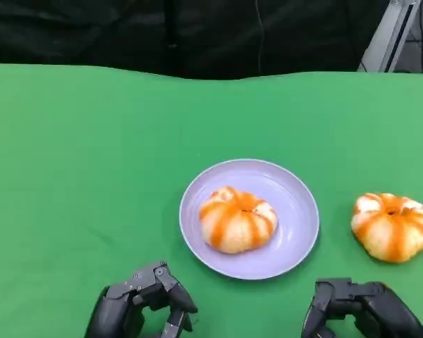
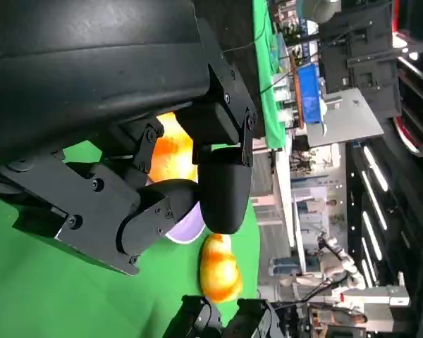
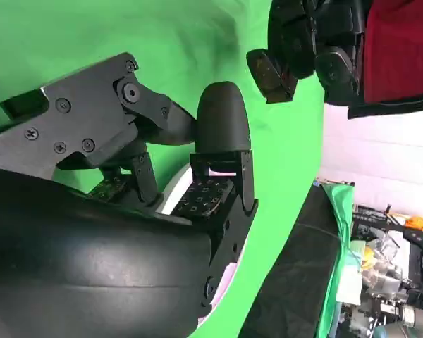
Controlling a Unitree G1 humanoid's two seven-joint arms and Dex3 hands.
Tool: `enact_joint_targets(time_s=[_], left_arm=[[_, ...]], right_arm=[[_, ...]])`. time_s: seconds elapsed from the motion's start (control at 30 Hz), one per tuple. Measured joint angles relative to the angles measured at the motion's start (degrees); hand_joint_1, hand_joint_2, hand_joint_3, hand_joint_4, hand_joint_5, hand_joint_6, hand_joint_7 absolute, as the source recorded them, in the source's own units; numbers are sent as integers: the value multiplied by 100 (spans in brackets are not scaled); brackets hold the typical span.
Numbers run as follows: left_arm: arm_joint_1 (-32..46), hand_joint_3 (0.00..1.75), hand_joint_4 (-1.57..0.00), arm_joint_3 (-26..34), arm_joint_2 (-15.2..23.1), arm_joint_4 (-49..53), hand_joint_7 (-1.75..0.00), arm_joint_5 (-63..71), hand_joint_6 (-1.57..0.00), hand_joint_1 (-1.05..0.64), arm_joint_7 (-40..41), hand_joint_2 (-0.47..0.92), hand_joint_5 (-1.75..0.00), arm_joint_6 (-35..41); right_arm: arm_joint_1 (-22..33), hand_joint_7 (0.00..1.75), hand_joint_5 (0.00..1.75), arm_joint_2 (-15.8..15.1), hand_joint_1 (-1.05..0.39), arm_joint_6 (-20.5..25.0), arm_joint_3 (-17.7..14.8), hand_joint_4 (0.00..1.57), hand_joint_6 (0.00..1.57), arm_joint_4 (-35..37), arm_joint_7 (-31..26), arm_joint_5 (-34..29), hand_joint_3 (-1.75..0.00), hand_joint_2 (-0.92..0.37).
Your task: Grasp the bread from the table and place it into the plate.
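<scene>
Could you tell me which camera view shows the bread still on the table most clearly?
The head view: the bread on the table lies whole, right of the plate. The left wrist view shows it partly, beyond the left hand.

A robotics lab is shown. The table (image 1: 77,155) is draped in green cloth, with black curtain hung behind it. Beyond the table, equipment racks (image 2: 352,77), cables and another robot arm (image 2: 331,257) are seen under ceiling strip lights (image 2: 374,225).

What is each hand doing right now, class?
Left hand: holding nothing, fingers curled in.
Right hand: holding nothing, fingers curled in.
</scene>
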Motion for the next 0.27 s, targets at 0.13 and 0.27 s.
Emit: enact_joint_targets(time_s=[0.13, 0.27], left_arm=[[25, 114, -81, -40, 24, -93, -134, -18, -85, -13, 0, 55, -163, 98], [71, 114, -81, -80, 27, -134, -134, -19, -84, -14, 0, 55, -163, 142]], right_arm=[[7, 118, 146, 0, -9, 21, -1, 84, 86, -61, 1, 14, -89, -66], [12, 118, 145, 0, -9, 78, -3, 84, 86, -121, 2, 37, -89, -66]])
